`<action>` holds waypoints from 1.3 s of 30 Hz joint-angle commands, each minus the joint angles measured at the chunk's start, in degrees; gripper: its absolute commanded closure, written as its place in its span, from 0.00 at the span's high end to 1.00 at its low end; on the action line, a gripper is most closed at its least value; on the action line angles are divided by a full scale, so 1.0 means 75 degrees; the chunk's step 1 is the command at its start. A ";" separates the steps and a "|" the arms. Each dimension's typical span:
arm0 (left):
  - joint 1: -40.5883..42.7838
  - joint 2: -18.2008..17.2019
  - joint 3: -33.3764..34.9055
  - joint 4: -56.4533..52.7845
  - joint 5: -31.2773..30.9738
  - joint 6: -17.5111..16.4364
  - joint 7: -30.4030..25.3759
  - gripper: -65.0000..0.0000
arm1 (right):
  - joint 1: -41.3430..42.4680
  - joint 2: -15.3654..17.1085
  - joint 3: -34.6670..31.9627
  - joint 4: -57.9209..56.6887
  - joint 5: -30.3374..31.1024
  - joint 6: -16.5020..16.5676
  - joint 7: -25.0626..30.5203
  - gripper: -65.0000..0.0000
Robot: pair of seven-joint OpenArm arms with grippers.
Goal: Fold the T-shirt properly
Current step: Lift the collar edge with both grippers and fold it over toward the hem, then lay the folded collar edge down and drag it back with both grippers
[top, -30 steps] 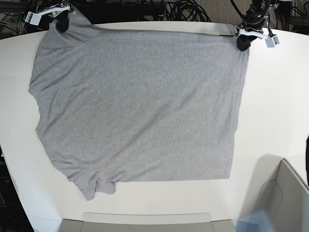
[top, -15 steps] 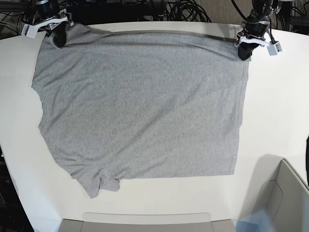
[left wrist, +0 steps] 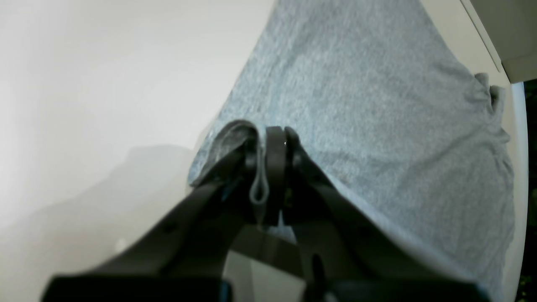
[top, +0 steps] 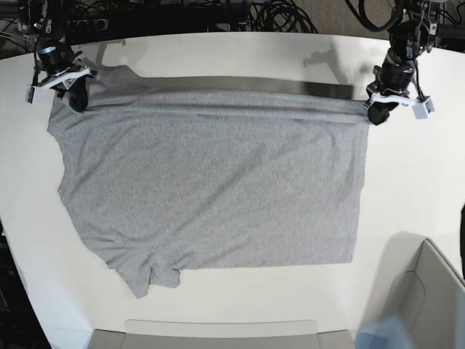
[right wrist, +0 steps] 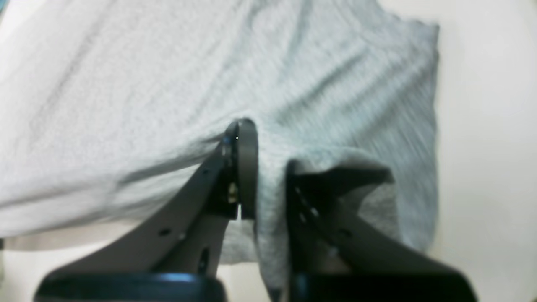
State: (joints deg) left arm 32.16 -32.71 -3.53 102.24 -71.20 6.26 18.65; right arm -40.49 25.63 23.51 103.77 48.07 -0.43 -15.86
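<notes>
The heather-grey T-shirt (top: 211,182) lies spread plain side up on the white table (top: 414,189); no lettering shows. Its far edge is lifted off the table and stretched taut between my two grippers, with a dark shadow under it. My left gripper (top: 378,113) is shut on the far right corner of the T-shirt, and cloth shows pinched between its fingers in the left wrist view (left wrist: 268,142). My right gripper (top: 75,98) is shut on the far left corner near the sleeve, and cloth bunches between its fingers in the right wrist view (right wrist: 268,167).
A light grey bin (top: 425,298) stands at the near right corner. A flat grey panel (top: 218,333) lies along the near edge. Cables (top: 276,14) lie behind the table's far edge.
Both grippers have pulled the shirt's far edge toward the near side and lifted it, so bare table now shows behind. The near hem has hardly moved.
</notes>
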 commanded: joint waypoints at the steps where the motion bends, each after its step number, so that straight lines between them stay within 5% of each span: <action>1: -0.0262 -0.0099 -0.0063 0.0089 -0.0007 0.0015 0.0109 0.00 | 0.0153 0.0105 0.0095 0.0119 -0.0145 0.0004 0.0034 0.00; 6: -0.1458 -0.0075 -0.0063 -0.0333 0.0016 0.0027 0.1223 0.00 | 0.1068 -0.0059 0.0072 0.0096 -0.0766 0.0063 -0.0916 0.00; 10: -0.2161 -0.0064 -0.0004 -0.0732 0.0016 0.0507 0.1586 0.00 | 0.1771 -0.0188 0.0036 0.0084 -0.1411 0.0086 -0.1478 0.00; 15: -0.2653 -0.0064 0.0019 -0.1130 0.0016 0.0566 0.1609 0.00 | 0.2802 -0.0692 0.0083 -0.0186 -0.2384 0.1118 -0.2264 0.00; 23: -0.3228 -0.0064 0.0019 -0.1412 0.0708 0.0566 0.2090 0.00 | 0.3939 -0.1536 0.0095 -0.0912 -0.4376 0.1938 -0.2416 0.00; 39: -0.4200 -0.0087 0.0289 -0.2267 0.0931 0.0507 0.2371 0.00 | 0.4408 -0.1770 0.0095 -0.1100 -0.4529 0.1821 -0.2404 0.00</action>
State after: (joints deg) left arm 1.96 -32.25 -1.10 84.42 -64.10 10.31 37.36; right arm -8.03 11.73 23.83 94.94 14.15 13.96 -34.96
